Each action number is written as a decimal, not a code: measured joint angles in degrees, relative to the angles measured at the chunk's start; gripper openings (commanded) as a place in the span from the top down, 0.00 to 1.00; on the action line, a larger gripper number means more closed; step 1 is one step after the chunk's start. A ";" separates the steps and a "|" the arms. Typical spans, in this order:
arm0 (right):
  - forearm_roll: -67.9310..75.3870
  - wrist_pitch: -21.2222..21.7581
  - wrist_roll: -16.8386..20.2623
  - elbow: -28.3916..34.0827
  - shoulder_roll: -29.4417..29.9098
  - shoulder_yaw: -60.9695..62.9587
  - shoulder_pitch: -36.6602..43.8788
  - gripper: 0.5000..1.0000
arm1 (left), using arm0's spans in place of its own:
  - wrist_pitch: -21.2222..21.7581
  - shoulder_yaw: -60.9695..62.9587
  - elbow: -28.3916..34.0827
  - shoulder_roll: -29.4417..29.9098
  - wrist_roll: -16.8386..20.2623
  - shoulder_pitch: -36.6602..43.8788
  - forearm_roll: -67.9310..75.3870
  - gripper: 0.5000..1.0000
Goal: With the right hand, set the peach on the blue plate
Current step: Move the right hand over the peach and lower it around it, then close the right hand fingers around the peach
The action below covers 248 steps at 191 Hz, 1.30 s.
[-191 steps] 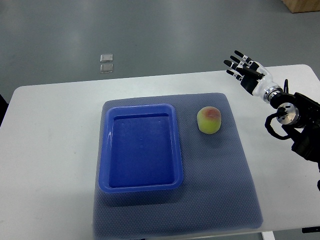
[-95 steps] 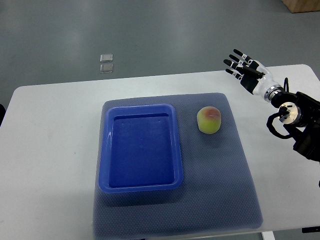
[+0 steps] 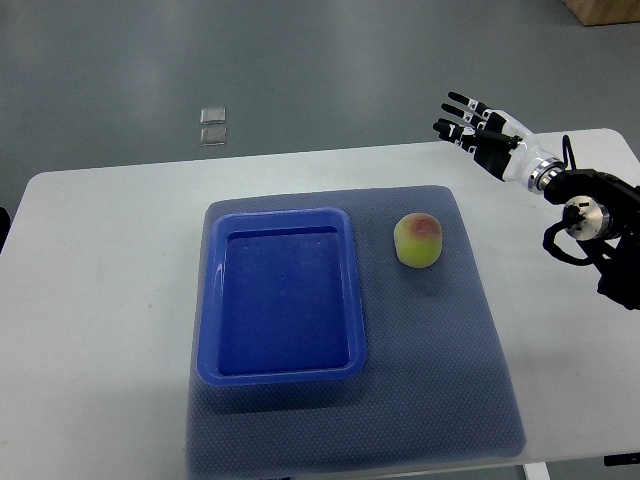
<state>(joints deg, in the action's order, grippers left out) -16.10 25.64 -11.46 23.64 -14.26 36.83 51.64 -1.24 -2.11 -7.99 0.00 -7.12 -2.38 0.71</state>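
— One peach [image 3: 419, 240] sits on the grey mat [image 3: 440, 380], just right of the blue plate [image 3: 282, 296]. Where are the fingers?

— Spread and empty, the right hand [image 3: 487, 138] hovers over the worktop's [image 3: 110, 300] far right edge, well apart from the fruit.

Single steep overhead view, robot-side

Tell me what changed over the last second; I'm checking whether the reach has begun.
The right hand, fingers spread and empty, shifted slightly up and left in the picture, above the table's far edge. It has taken hold of nothing. The peach stayed on the mat beside the empty blue plate.
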 measured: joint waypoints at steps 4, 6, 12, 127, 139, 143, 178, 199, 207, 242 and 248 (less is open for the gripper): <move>-1.19 0.49 0.01 0.10 -0.22 -0.02 0.33 0.15 | 0.00 0.00 0.02 0.00 0.00 0.00 0.00 0.00; -1.78 0.74 0.02 0.18 -0.34 -0.03 0.49 0.15 | 0.00 0.00 0.03 0.00 0.00 0.00 0.00 0.00; -3.61 1.46 0.02 0.49 -0.71 -0.07 0.96 0.15 | 0.00 0.00 0.05 0.00 0.00 0.00 0.00 0.00; -34.67 7.05 1.12 20.36 -11.09 -25.50 15.37 0.15 | 0.00 0.05 0.46 0.00 0.00 0.01 -0.10 0.00; -39.27 7.13 1.32 21.86 -11.16 -27.89 17.41 0.15 | 0.03 0.07 0.50 0.00 0.00 -0.01 -0.11 0.00; -40.49 7.20 1.35 22.22 -11.15 -28.41 17.92 0.15 | 0.05 0.08 0.51 0.00 0.00 -0.02 -0.11 0.00; -48.12 9.18 2.62 23.87 -10.13 -32.26 22.03 0.15 | 0.17 0.09 0.61 0.00 0.00 -0.32 -0.11 0.00; -49.24 9.34 4.58 24.23 -9.11 -33.90 23.07 0.16 | 0.18 0.09 0.61 0.00 0.00 -0.40 -0.11 0.00; -49.47 9.34 4.95 24.23 -8.57 -34.52 23.17 0.16 | 0.19 0.09 0.61 0.00 0.00 -0.42 -0.11 0.00; -50.34 9.36 6.52 24.26 -6.39 -37.19 23.15 0.16 | 0.19 0.09 0.61 0.00 0.00 -0.44 -0.10 0.00; -50.35 9.36 6.68 24.24 -6.20 -37.49 23.10 0.16 | 0.19 0.09 0.61 0.00 0.00 -0.44 -0.10 0.00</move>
<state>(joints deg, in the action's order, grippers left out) -66.45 35.00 -4.78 47.88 -20.47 -0.66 74.73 -1.05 -2.02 -7.38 0.00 -7.12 -2.82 0.60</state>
